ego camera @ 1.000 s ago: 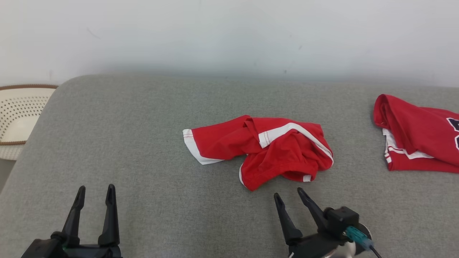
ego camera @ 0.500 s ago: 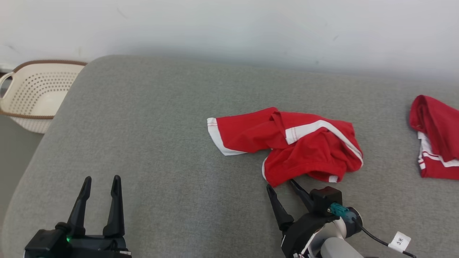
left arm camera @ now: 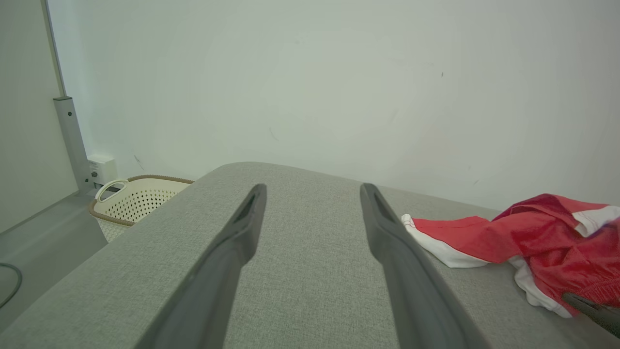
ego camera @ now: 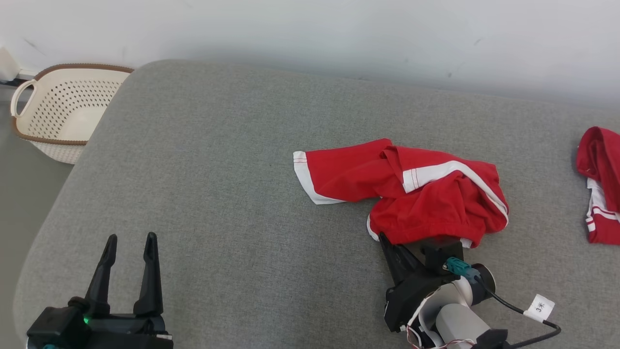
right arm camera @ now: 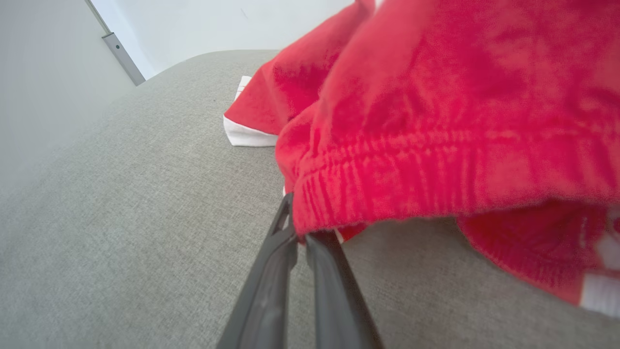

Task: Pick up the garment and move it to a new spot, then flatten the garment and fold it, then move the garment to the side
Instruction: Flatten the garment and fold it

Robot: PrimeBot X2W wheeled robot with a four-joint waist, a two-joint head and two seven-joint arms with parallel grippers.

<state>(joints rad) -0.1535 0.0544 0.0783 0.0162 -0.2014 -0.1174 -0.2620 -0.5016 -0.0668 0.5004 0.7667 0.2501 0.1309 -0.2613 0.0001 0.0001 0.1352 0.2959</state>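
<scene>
- Garment (ego camera: 426, 203), red with white trim and a ribbed elastic band, is lying crumpled on a grey padded surface (ego camera: 218, 194), right of the middle.
- One flat part with a white hem is stretching out to the left, while the bunched bulk is sitting to the right, nearer the robot.
- Right hand (ego camera: 387, 241) is reaching in from the near side, with its dark fingers meeting the near edge of the garment.
- Seen from the right wrist, those fingers are pressing almost together and pinching the elastic edge of the red cloth at their tips.
- The cloth just beyond the pinch is arching slightly off the padding, leaving a shadowed gap beneath it.
- Left hand (ego camera: 131, 237) is hovering at the near left, well apart from the garment, with its two fingers spread wide and gripping nothing.
- A second red garment (ego camera: 600, 184) with white stripes is lying at the far right edge of the padding, apart from the first.
- A cream perforated basket (ego camera: 53, 150) with a brown rim is standing on the floor off the far left corner.
- A pale wall (ego camera: 310, 29) is running behind the padding.
- A black cable with a small white tag (ego camera: 539, 307) is trailing from the right wrist.
</scene>
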